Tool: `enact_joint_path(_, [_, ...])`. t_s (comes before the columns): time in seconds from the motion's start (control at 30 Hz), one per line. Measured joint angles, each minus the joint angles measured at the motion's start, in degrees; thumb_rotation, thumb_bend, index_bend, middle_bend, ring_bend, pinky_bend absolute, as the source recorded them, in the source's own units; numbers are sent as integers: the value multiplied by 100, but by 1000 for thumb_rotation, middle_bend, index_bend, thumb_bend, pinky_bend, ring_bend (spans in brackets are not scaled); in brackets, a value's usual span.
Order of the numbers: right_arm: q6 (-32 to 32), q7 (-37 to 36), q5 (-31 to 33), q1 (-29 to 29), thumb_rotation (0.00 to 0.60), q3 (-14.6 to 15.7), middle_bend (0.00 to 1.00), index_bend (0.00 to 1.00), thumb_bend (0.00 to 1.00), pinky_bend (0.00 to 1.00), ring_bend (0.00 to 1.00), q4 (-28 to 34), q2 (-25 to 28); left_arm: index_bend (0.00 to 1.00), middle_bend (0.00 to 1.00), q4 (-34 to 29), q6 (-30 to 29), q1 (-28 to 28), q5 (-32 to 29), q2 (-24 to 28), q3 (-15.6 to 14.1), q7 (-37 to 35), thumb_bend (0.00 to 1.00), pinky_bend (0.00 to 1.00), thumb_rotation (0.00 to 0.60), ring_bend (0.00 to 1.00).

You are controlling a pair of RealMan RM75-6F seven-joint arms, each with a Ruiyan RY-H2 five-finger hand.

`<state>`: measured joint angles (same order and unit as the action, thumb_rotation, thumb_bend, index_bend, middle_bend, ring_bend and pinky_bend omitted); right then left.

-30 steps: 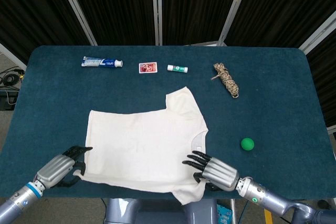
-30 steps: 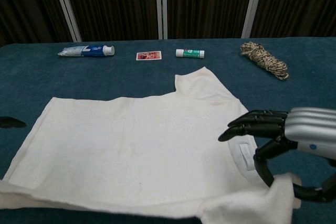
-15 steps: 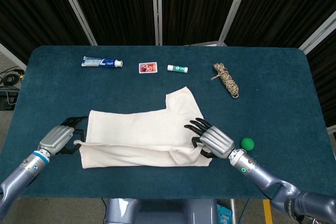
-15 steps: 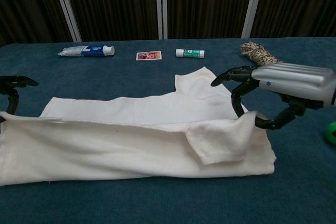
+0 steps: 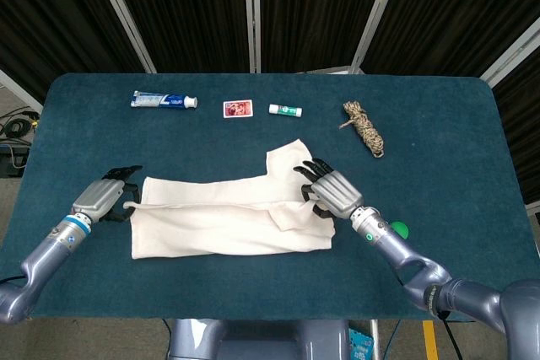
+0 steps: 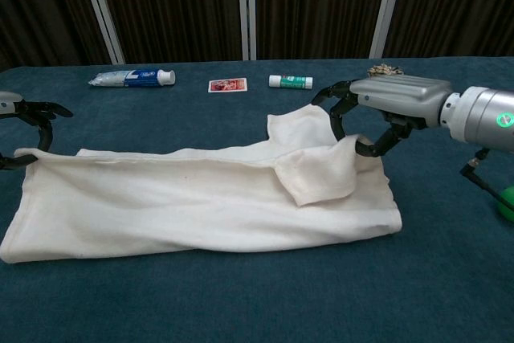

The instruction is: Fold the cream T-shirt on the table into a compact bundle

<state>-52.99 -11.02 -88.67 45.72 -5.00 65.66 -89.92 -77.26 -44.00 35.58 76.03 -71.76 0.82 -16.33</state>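
Note:
The cream T-shirt (image 5: 224, 218) lies across the near middle of the table, folded lengthwise into a long band with its near half laid over the far half. One sleeve (image 5: 287, 160) sticks out toward the back. My left hand (image 5: 101, 197) grips the band's left end, seen at the frame's left edge in the chest view (image 6: 24, 110). At the collar end, my right hand (image 5: 331, 188) pinches the folded-over sleeve flap (image 6: 317, 173). The chest view shows my right hand (image 6: 393, 102) holding the cloth.
Along the back of the blue table (image 5: 464, 132) lie a toothpaste tube (image 5: 164, 100), a small red card (image 5: 238, 108), a white and green stick (image 5: 286, 110) and a coil of rope (image 5: 363, 128). A green ball (image 5: 398, 228) sits beside my right forearm.
Both hands have carried the shirt's near edge away from me, up and over the far half. The shirt went from spread flat to a folded band, and the hands now sit farther back.

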Motion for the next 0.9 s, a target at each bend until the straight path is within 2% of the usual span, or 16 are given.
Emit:
enact_joint_path(0.43, [414, -96, 367, 286, 600, -194, 97, 732, 418, 0, 0, -874, -512, 834, 0, 857, 148, 105, -3, -575, 156, -296, 576, 0, 600, 0])
enact_joint_path(0.9, [475, -302, 424, 498, 600, -297, 97, 733, 418, 0, 0, -1456, -802, 831, 0, 1331, 322, 164, -13, -815, 219, -492, 576, 0, 600, 0])
